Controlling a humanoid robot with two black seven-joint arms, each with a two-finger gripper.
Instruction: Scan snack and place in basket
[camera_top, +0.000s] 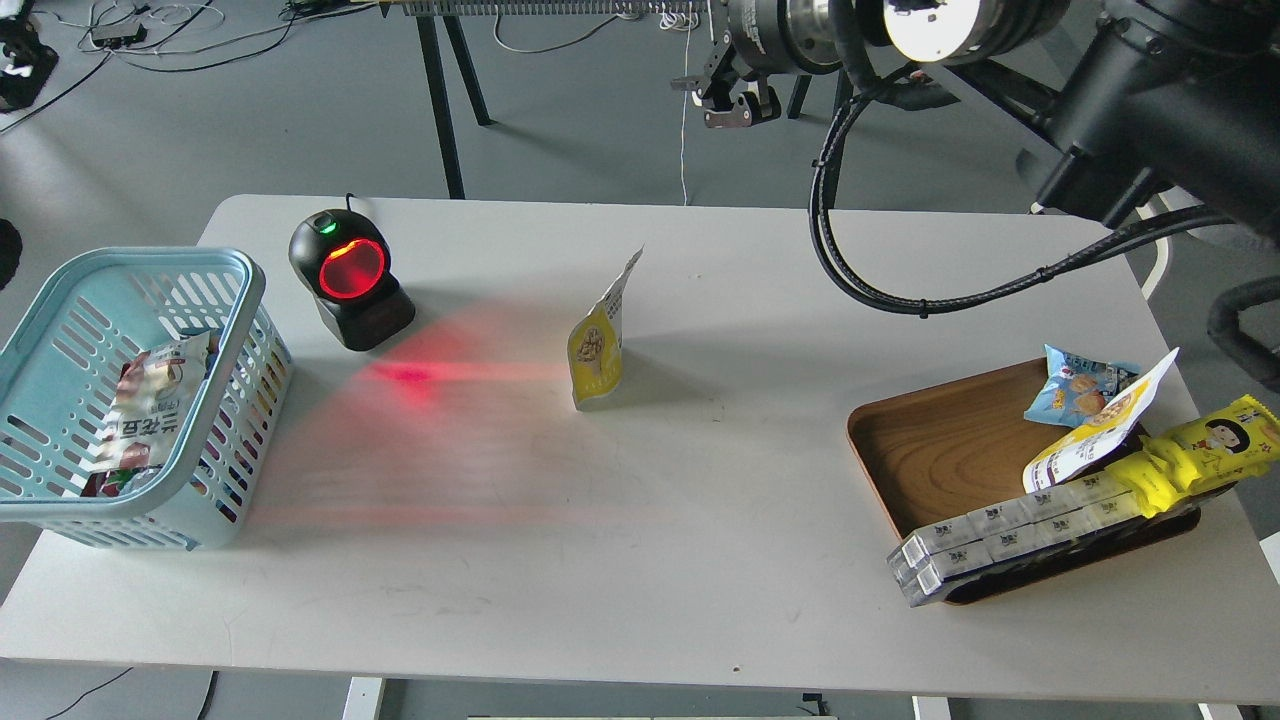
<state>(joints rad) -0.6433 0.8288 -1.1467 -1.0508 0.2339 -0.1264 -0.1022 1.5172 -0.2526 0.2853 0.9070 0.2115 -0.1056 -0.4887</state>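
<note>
A grey floor with cables is seen behind a white table (640, 560). At its left edge a light blue basket (60, 505) is placed, with packets inside. On the right a brown wooden tray (940, 450) carries long grey-white boxes (1000, 535) and a small blue snack bag (1075, 390). A barcode scanner (350, 280) glows red beside the basket. The snack pouch (600, 340) is standing upright near the table's middle, untouched. The right pincer (730, 100) is held high beyond the table; its fingers are wide open.
</note>
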